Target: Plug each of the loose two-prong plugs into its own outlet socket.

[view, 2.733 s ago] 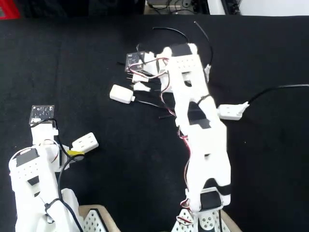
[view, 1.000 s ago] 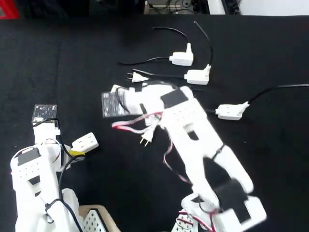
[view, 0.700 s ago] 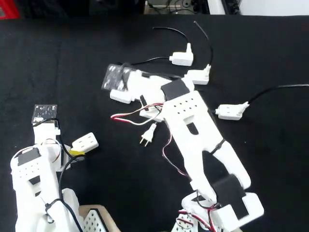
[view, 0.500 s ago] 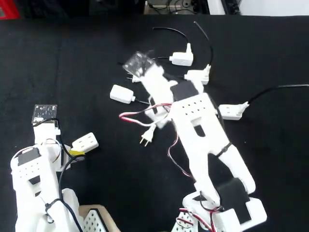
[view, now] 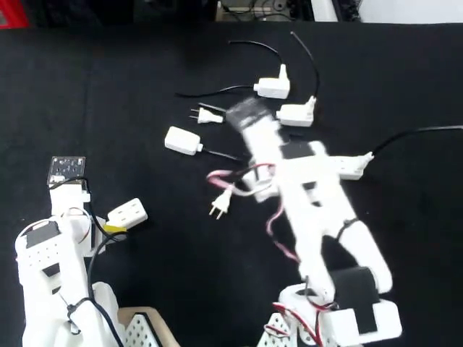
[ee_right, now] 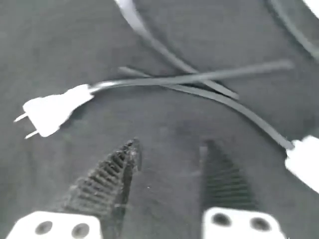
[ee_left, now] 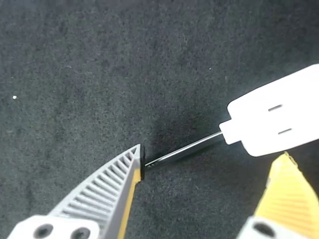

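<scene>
Near the table's middle lies a white two-prong plug (view: 221,203), close beside my right arm (view: 304,195). A second plug (view: 207,114) (ee_right: 52,110) lies farther back, its prongs bare. White outlet sockets lie around them: one (view: 182,141) on the left, two (view: 273,88) (view: 296,113) at the back, one (view: 347,166) partly under the right arm. My right gripper (ee_right: 167,149) is open and empty above crossing black cords, the middle plug just off one finger. My left gripper (ee_left: 212,154) is open at the front left, straddling the cord of another socket (ee_left: 275,124) (view: 127,212).
Black cords (ee_right: 199,84) run across the dark cloth between plugs and sockets, and one (view: 419,131) leads off to the right edge. A perforated white and tan base (view: 141,329) stands at the front between the arms.
My right arm has swung toward the right and the front. The left arm and the plugs have stayed put over the last second.
</scene>
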`<state>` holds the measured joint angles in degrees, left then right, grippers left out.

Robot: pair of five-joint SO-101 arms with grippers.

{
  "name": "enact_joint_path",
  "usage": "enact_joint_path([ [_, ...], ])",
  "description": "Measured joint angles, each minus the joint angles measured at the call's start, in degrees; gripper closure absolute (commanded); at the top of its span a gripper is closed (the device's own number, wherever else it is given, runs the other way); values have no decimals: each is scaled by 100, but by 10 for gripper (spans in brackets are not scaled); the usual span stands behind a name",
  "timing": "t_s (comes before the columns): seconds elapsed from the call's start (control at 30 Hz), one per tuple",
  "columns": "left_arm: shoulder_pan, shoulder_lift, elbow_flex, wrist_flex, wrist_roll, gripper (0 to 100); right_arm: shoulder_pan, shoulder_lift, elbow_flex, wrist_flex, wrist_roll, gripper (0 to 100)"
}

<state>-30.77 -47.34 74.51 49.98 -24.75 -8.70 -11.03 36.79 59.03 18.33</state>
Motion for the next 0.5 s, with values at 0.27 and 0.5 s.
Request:
enact_joint_path([
  [0.27, 0, 0, 18, -53, 0, 618, 642, 0, -18, 545, -132, 871],
  [0.5, 0, -440, 413, -264, 0, 618, 905, 0, -26, 1521, -149, 868],
])
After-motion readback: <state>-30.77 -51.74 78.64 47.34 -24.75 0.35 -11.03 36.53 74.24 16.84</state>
